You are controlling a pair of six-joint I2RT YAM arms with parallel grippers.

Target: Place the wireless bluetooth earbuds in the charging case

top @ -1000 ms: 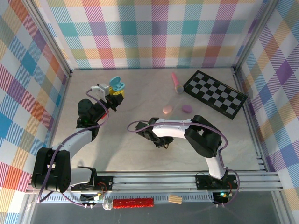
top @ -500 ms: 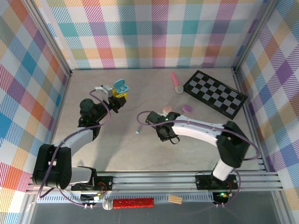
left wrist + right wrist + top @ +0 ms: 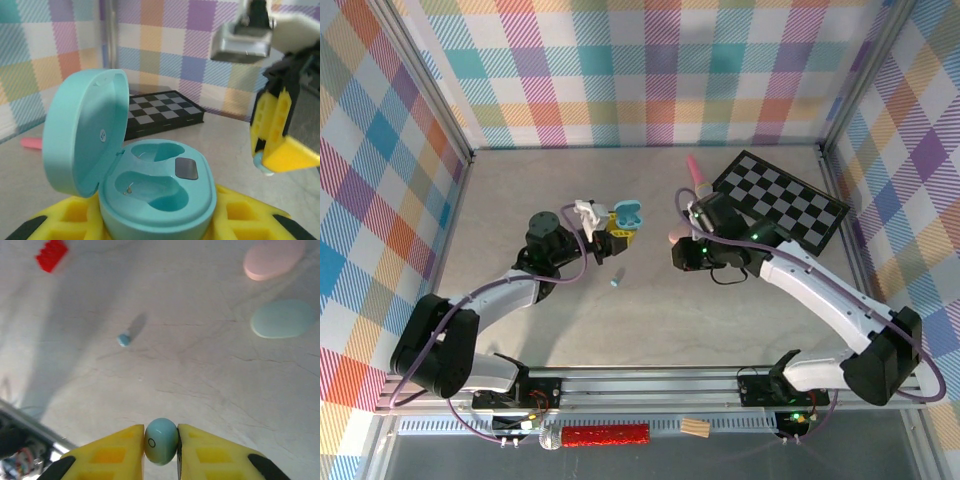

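Observation:
An open teal charging case (image 3: 160, 195) with both wells empty sits between my left gripper's (image 3: 160, 222) yellow fingers (image 3: 70, 220). From above, the case (image 3: 628, 212) and left gripper (image 3: 622, 224) are at mid-table. My right gripper (image 3: 161, 444) is shut on a mint-blue earbud (image 3: 161, 440), held clear of the table. It (image 3: 681, 257) sits right of the case, and in the left wrist view its yellow fingers (image 3: 277, 135) hang beside the case with the bud (image 3: 262, 163) at their tip. A second blue earbud (image 3: 616, 282) (image 3: 123, 339) lies loose on the table.
A pink oval case (image 3: 274, 257) and a pale oval case (image 3: 282, 318) lie shut on the table. The chessboard (image 3: 780, 200) (image 3: 160, 107) sits back right, with the pink toy microphone (image 3: 698, 177) to its left. A red block (image 3: 51, 254) is far off.
My left gripper has carried the open case right, toward mid-table. My right gripper has risen with the bud. A blue bud now lies loose between them.

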